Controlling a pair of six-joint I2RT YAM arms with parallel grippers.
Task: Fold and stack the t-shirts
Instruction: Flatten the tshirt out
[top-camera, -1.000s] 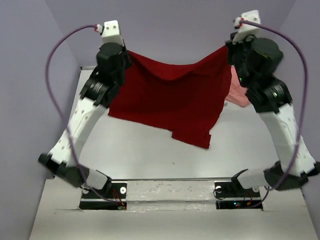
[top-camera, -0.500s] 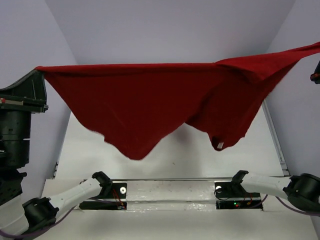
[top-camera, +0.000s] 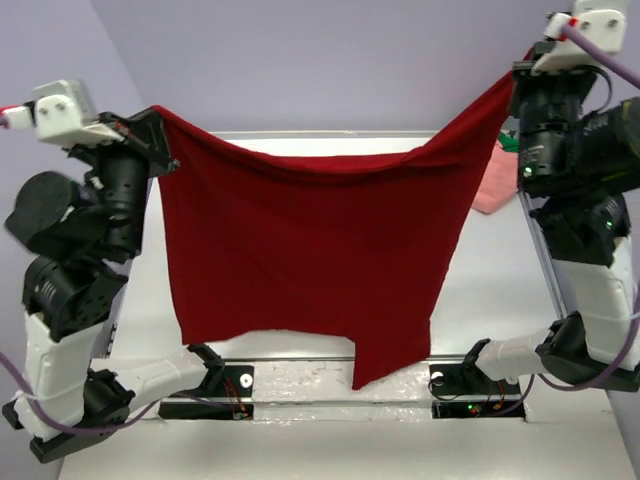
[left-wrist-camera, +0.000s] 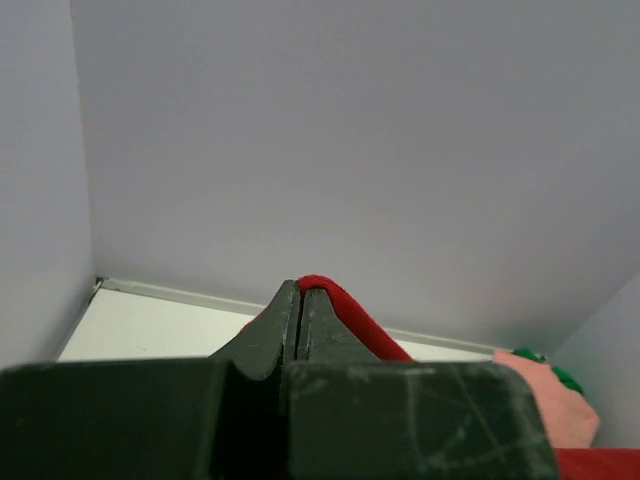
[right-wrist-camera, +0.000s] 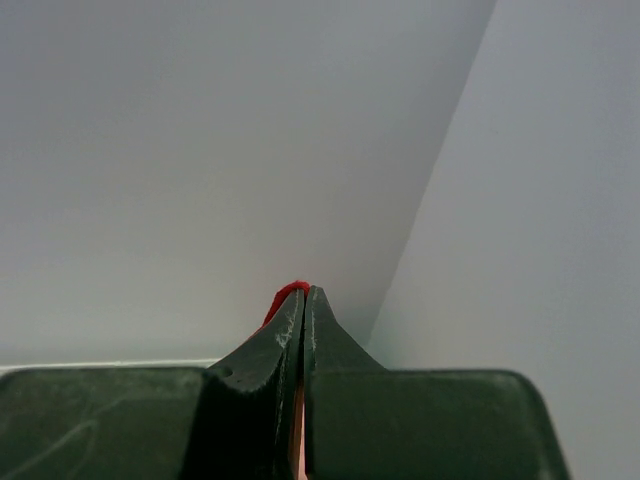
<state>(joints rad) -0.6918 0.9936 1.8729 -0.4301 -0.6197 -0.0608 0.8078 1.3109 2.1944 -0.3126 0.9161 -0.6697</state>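
The dark red t-shirt (top-camera: 310, 250) hangs spread in the air between both arms, its lower edge near the table's front. My left gripper (top-camera: 155, 112) is shut on its left top corner; the red cloth (left-wrist-camera: 345, 310) shows past the closed fingertips. My right gripper (top-camera: 515, 78) is shut on its right top corner; a bit of red cloth (right-wrist-camera: 285, 295) peeks out beside the closed tips. The salmon pink t-shirt (top-camera: 495, 185) lies at the table's right edge, also in the left wrist view (left-wrist-camera: 545, 395). The green t-shirt (top-camera: 510, 142) shows as a small patch behind it (left-wrist-camera: 545, 362).
The white table (top-camera: 500, 270) lies under the hanging shirt, with lilac walls on three sides. The arm bases (top-camera: 340, 390) sit at the near edge. Both arms stand tall at the left and right sides.
Both arms swung the dark red shirt up and wide toward the camera, then back; it now hangs flatter and stretched between the grippers, its lower edge down near the table's front.
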